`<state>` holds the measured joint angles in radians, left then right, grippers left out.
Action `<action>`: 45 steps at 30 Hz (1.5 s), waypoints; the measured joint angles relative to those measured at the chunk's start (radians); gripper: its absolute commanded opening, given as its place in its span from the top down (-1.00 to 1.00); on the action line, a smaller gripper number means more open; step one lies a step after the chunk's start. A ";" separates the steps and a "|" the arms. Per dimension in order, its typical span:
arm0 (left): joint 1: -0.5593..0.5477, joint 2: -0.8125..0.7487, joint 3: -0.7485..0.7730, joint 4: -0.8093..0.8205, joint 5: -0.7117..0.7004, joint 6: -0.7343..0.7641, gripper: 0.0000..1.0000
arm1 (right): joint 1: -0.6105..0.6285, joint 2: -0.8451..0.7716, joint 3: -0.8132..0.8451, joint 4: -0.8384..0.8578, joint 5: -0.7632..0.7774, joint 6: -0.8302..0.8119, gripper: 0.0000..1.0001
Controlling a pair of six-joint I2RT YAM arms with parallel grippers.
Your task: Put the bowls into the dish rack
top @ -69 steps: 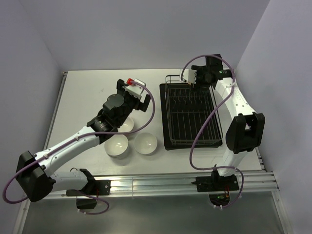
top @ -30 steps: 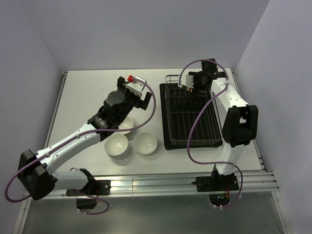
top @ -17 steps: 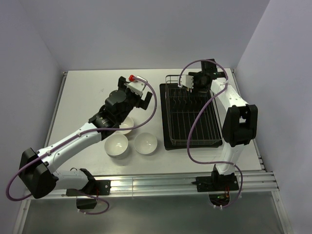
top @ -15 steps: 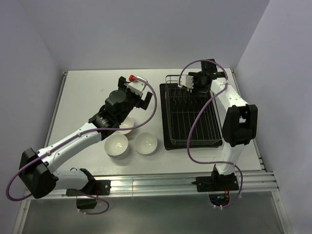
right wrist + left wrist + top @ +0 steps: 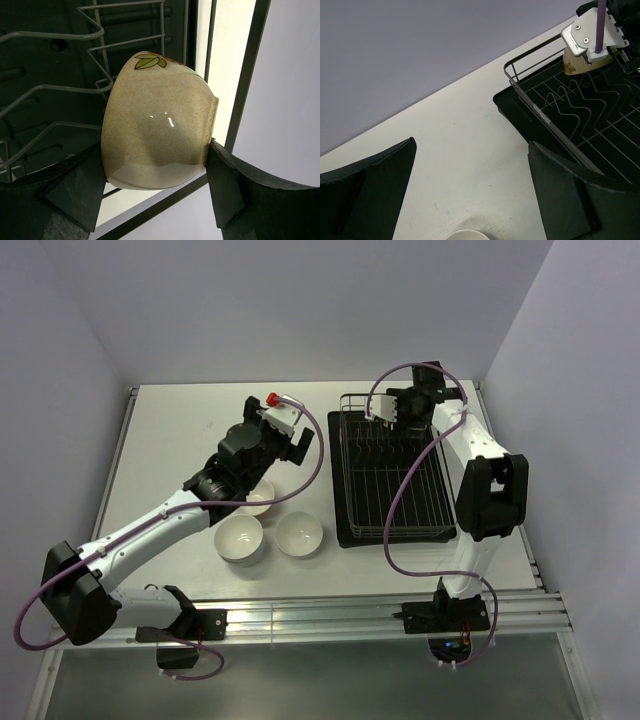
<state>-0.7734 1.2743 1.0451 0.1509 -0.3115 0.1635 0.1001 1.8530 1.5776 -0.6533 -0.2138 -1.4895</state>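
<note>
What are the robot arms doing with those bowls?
They're loading bowls into the dish rack. The right gripper is shut on a tan bowl with a leaf picture, held among the wires at the rack's far end. The left gripper hangs open above the table. Three white bowls sit on the table beside the rack.

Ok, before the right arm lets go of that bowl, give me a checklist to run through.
1. Right jaws shut on the tan leaf-print bowl: ok.
2. Bowl over the far end of the dish rack: ok.
3. Bowl seated between the tines: cannot tell.
4. Left jaws open and apart from the rack: ok.
5. All bowls loaded: not ok, three white bowls sit on the table.
</note>
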 measured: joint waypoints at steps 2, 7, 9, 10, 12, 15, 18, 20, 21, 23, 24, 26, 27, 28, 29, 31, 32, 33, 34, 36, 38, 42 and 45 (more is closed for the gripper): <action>0.000 0.000 0.002 -0.001 0.000 0.000 -0.99 | 0.000 0.000 -0.002 0.003 0.003 -0.001 -0.32; 0.000 0.000 0.008 -0.004 0.000 0.000 -0.99 | 0.000 -0.002 -0.014 0.015 0.006 -0.005 -0.72; 0.000 0.000 0.010 -0.006 0.000 0.000 -0.99 | 0.000 -0.002 -0.017 0.021 0.005 -0.013 -0.76; 0.000 0.000 0.012 -0.007 0.000 0.000 -0.99 | 0.000 -0.002 -0.019 0.024 0.007 -0.014 -0.91; 0.000 0.000 0.015 -0.007 0.000 0.000 -0.99 | 0.000 -0.003 -0.027 0.026 0.009 -0.019 -0.95; 0.000 0.000 0.018 -0.006 0.000 0.000 -0.99 | 0.000 -0.003 -0.033 0.026 0.008 -0.020 -1.00; 0.000 0.000 0.018 -0.008 0.000 0.000 -0.99 | 0.000 -0.007 -0.035 0.025 0.009 -0.020 -1.00; 0.000 0.002 0.021 -0.014 0.000 -0.001 -0.99 | 0.000 -0.015 -0.042 0.024 0.009 -0.021 -1.00; 0.000 0.004 0.025 -0.018 0.000 -0.001 -0.99 | 0.000 -0.023 -0.048 0.021 0.009 -0.022 -1.00; 0.000 0.010 0.037 -0.029 0.000 -0.003 -0.99 | 0.000 -0.034 -0.050 0.010 0.011 -0.023 -1.00; 0.000 0.012 0.042 -0.036 0.000 -0.005 -0.99 | 0.000 -0.040 -0.052 0.008 0.011 -0.024 -1.00; 0.000 0.013 0.051 -0.053 0.000 -0.012 -0.99 | 0.000 -0.053 -0.054 -0.004 0.021 -0.026 -1.00; 0.000 0.013 0.056 -0.063 0.001 -0.020 -0.99 | -0.002 -0.060 -0.055 -0.012 0.026 -0.026 -1.00; 0.000 0.013 0.063 -0.074 0.003 -0.027 -0.99 | -0.003 -0.068 -0.057 -0.017 0.028 -0.026 -1.00; 0.001 0.013 0.072 -0.089 0.007 -0.036 -0.99 | -0.005 -0.080 -0.063 -0.022 0.031 -0.026 -1.00; 0.006 0.013 0.091 -0.125 0.021 -0.057 -0.99 | -0.008 -0.111 -0.080 -0.031 0.030 -0.024 -1.00; 0.010 0.013 0.101 -0.143 0.031 -0.070 -0.99 | -0.009 -0.129 -0.087 -0.039 0.029 -0.022 -1.00; 0.019 0.013 0.109 -0.160 0.048 -0.089 -0.99 | -0.010 -0.152 -0.096 -0.048 0.024 -0.014 -1.00; 0.032 0.013 0.118 -0.186 0.070 -0.116 -0.99 | -0.010 -0.169 -0.100 -0.056 0.018 -0.006 -1.00; 0.072 0.014 0.132 -0.233 0.116 -0.171 -0.99 | -0.010 -0.210 -0.101 -0.077 -0.002 0.026 -1.00; 0.127 0.019 0.147 -0.286 0.170 -0.219 -0.99 | -0.010 -0.246 -0.100 -0.090 -0.023 0.062 -1.00; 0.301 0.051 0.174 -0.403 0.311 -0.298 -0.97 | -0.010 -0.300 -0.026 -0.167 -0.083 0.185 -1.00; 0.406 0.080 0.178 -0.477 0.379 -0.318 -0.93 | -0.010 -0.296 0.114 -0.232 -0.130 0.303 -1.00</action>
<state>-0.3679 1.3540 1.2232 -0.3260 0.0673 -0.1547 0.0906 1.5574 1.6920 -0.8848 -0.3443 -1.1862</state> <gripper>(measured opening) 0.983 0.997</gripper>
